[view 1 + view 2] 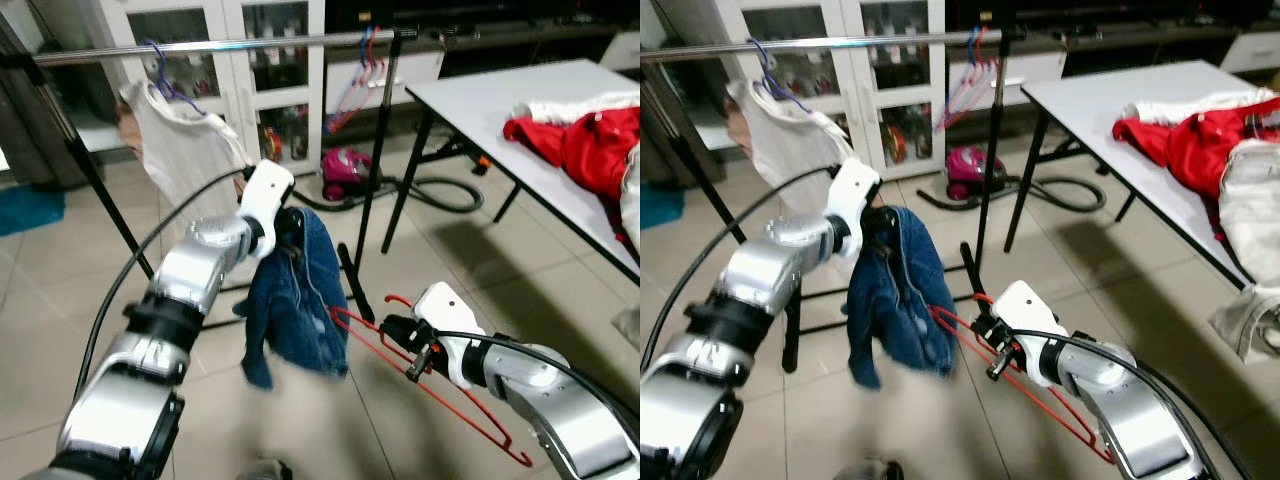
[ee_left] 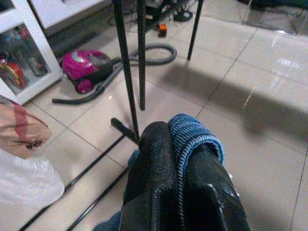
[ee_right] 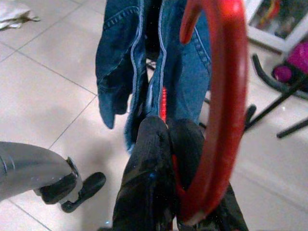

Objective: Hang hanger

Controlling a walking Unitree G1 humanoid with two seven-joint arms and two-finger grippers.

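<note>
Left eye view looks down on a floor (image 1: 60, 260) of pale beige tiles, with white glass-front cabinets (image 1: 255, 60) along the far wall. A clothes rack (image 1: 250, 42) stands in front of them — a silver rail on black legs. A white shirt (image 1: 185, 145) hangs from a purple hanger near the rail's left end, and a bunch of bare hangers (image 1: 355, 90) hangs near its right end. A pink vacuum cleaner (image 1: 347, 168) with a grey hose lies on the floor past the rack's right leg. A white table (image 1: 480, 100) on black legs runs along the right side, with a red garment (image 1: 585, 140) and white cloth piled towards its near right edge.

The red hanger (image 1: 440, 385) is thin wire with a curved hook. It is held low over the tiles in front of the rack, tilted, its far end pushed into a blue denim jacket (image 1: 300, 295). The right gripper (image 3: 166, 149) is clamped on the hanger near its hook; the right wrist view shows red wire pinched between the black fingers (image 3: 144, 183).

The left gripper (image 2: 180, 159) holds the jacket up by its top edge, and a fold of denim is squeezed between its fingers (image 2: 154, 183). The jacket hangs free above the floor, below the rail.
</note>
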